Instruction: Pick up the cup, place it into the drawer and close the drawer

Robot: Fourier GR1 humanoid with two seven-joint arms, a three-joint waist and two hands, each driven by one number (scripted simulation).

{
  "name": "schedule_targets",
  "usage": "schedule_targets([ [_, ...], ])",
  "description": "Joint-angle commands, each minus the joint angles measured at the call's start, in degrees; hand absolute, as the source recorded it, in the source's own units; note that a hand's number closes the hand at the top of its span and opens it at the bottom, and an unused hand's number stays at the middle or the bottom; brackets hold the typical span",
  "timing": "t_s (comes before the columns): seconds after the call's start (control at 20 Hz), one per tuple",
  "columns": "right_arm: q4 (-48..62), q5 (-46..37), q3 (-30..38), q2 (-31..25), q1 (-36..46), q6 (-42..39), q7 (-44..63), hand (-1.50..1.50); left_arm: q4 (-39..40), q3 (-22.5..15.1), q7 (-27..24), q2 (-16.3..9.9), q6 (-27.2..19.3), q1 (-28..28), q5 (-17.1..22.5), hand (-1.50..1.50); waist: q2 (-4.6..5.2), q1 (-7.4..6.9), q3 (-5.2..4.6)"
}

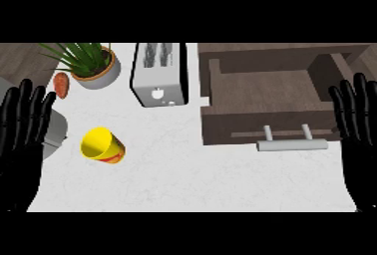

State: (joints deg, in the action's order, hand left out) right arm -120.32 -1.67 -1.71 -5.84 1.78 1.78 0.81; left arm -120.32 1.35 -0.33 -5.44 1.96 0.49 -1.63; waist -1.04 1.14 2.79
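A yellow cup (101, 144) with a red band stands upright on the white counter (191, 174), its mouth facing up. A dark wooden drawer (265, 89) stands pulled open at the right, empty inside, with a silver handle (291, 144) on its front. My left hand (22, 134) rests open at the left edge, fingers up, a little left of the cup and apart from it. My right hand (359, 124) rests open at the right edge, beside the drawer's front corner.
A silver toaster (157, 74) stands at the back between the cup and the drawer. A potted green plant (92, 62) and a reddish-brown oval object (62, 84) sit at the back left. A grey object (55, 132) lies partly behind my left hand.
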Motion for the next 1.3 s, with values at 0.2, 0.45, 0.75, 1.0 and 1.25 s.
schedule_targets([
  [0.2, 0.6, 1.6, -1.7, 1.1, -2.0, -1.4, -0.9, -1.5, 3.1, 5.8, 3.2, 5.3, -20.9, -4.2, -17.3, -1.5, 1.19, -0.84, -2.6],
  [0.45, 1.4, 7.5, -2.0, 0.4, -0.3, -4.7, 3.6, -1.5, 12.9, 2.3, 6.6, 5.4, -40.9, -12.8, -14.2, -1.5, 1.4, 0.37, -2.77],
  [0.75, 5.4, 9.0, 0.2, 1.2, 1.5, -5.0, 2.3, -1.5, 21.3, -6.5, 5.1, 5.4, -52.6, -16.6, -16.0, -1.5, 1.11, -0.76, -2.78],
  [1.0, 4.7, 6.8, 0.2, 1.5, 3.6, -4.1, 4.6, -1.5, 22.8, -4.4, 2.3, 5.4, -50.3, -17.1, -12.1, -1.5, 1.05, -1.01, -2.79],
  [1.25, 2.8, 8.3, 0.6, 1.3, 4.8, -4.8, 8.0, -1.5, 22.0, -4.3, 5.5, 5.4, -50.8, -16.6, -13.7, -1.5, 1.03, -1.08, -2.79],
])
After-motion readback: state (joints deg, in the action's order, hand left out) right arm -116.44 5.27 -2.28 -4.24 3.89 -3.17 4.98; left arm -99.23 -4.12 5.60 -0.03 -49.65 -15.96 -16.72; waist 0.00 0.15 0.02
